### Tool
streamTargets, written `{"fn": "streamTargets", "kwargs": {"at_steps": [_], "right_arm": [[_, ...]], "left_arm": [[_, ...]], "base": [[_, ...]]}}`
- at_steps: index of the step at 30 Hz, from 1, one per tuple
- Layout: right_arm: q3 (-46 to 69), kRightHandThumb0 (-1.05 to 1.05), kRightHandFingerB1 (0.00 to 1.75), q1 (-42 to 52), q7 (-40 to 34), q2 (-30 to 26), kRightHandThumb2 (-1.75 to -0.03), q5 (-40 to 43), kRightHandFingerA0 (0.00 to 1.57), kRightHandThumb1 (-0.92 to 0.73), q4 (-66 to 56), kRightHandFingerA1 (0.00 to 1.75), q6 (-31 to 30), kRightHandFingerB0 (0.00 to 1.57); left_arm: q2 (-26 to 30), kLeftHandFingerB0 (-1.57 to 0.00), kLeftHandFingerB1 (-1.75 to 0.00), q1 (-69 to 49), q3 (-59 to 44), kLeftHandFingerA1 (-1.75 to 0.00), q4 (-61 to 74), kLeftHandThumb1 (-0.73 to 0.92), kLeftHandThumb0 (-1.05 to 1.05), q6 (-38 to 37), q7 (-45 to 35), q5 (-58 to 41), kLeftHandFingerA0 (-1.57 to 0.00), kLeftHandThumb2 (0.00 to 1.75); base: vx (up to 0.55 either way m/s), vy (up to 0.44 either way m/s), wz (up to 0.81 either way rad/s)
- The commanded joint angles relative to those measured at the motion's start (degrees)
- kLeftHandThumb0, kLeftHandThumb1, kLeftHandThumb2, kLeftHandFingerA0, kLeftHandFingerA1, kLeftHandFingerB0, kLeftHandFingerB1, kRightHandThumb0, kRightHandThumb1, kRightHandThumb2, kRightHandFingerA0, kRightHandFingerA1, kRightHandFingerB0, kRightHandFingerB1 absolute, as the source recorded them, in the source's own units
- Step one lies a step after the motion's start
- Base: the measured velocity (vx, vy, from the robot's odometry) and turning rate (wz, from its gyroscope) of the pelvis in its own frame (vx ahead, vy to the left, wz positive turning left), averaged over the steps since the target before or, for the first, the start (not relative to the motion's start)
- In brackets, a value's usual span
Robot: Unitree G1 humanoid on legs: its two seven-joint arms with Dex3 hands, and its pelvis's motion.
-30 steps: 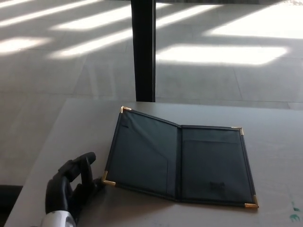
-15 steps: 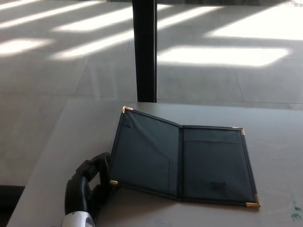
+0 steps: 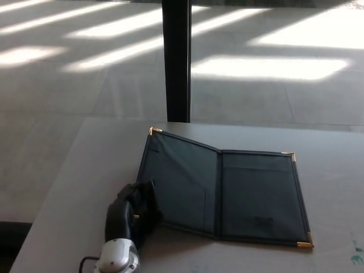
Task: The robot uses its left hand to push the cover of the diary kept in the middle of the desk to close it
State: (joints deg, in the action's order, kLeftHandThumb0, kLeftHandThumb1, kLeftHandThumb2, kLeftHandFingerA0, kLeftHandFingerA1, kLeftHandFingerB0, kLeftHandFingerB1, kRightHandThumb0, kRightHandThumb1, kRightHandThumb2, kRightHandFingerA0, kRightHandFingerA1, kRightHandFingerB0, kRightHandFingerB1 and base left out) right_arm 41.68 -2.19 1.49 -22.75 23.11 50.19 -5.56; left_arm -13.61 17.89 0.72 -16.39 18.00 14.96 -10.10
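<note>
A robot's left hand (image 3: 133, 213) presses against the near left corner of an open diary (image 3: 222, 193) lying in the middle of a pale desk (image 3: 74, 170), its black fingers (image 3: 147, 196) curled over the lower edge of the left cover (image 3: 176, 185), which sits raised at a shallow angle off the desktop. Whether those fingers are pinching the cover or merely bunched against it cannot be told from this angle, as the hand's own bulk hides the contact. To the right of the spine (image 3: 219, 193), the right cover (image 3: 261, 196) lies flat, its brass corner caps (image 3: 305, 244) catching the light at the near and far edges. Behind the desk a dark upright post (image 3: 176, 60) rises from a sunlit tiled floor (image 3: 273, 68). The robot's right hand does not appear in the frame. The closing push looks barely begun, with the left cover nowhere near upright. The main risk from here is that a push aimed too low or too flat would slide the whole diary rightward across the smooth desk instead of swinging the cover over its spine. A second is that the fingers slip off the thin edge near the corner, letting the cover drop back open.
</note>
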Motion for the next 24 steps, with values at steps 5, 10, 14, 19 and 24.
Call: {"fn": "streamTargets", "kwargs": {"at_steps": [5, 10, 14, 19, 24], "right_arm": [[-1.34, -0.68, 0.46, -0.23, 0.40, -1.96, -0.66, 0.08, 0.72, -0.90, -1.22, 0.68, -0.06, 0.55], [-1.62, -0.69, 0.46, -0.32, -0.12, -1.94, -0.66, 0.08, 0.72, -0.89, -1.11, 0.63, -0.10, 0.57], [-1.79, -0.68, 0.45, 0.09, 0.41, -2.34, -0.66, 0.26, 0.72, -0.89, -1.93, 0.67, -0.72, 0.55], [-2.16, -0.68, 0.45, -0.11, 0.49, -2.87, -0.66, -0.19, 0.71, -0.90, -1.37, 0.65, -0.66, 0.54], [-2.72, -0.69, 0.45, -0.68, 0.70, -3.12, -0.66, -0.68, 0.71, -0.89, -0.33, 0.64, -0.27, 0.56]], "left_arm": [[-4.64, -0.39, -0.46, 11.96, 7.95, -0.53, 4.07, 0.92, -0.90, 3.10, -0.25, 5.38, -0.54, 0.83], [-4.23, -0.38, -0.44, 15.95, 14.89, -0.45, 15.50, 0.92, -0.85, 3.84, -4.29, 6.41, -0.46, 0.77], [-0.50, -0.37, -0.56, 17.17, 23.55, -0.59, 21.92, 0.81, -0.87, -1.23, -8.07, 11.88, -0.39, 1.16], [9.92, -0.34, -0.49, 22.68, 34.63, -0.62, 26.50, 0.92, -0.92, -7.68, -12.54, 25.46, -0.42, 0.79], [23.29, -0.32, -0.54, 29.68, 49.17, -0.62, 31.23, 0.89, -0.94, -14.15, -19.95, 48.22, -0.35, 0.78]], "base": [[-0.03, 0.008, 0.08], [0.00, 0.000, 0.00], [0.00, 0.000, 0.00], [0.00, 0.000, 0.00], [0.00, 0.000, 0.00]]}}
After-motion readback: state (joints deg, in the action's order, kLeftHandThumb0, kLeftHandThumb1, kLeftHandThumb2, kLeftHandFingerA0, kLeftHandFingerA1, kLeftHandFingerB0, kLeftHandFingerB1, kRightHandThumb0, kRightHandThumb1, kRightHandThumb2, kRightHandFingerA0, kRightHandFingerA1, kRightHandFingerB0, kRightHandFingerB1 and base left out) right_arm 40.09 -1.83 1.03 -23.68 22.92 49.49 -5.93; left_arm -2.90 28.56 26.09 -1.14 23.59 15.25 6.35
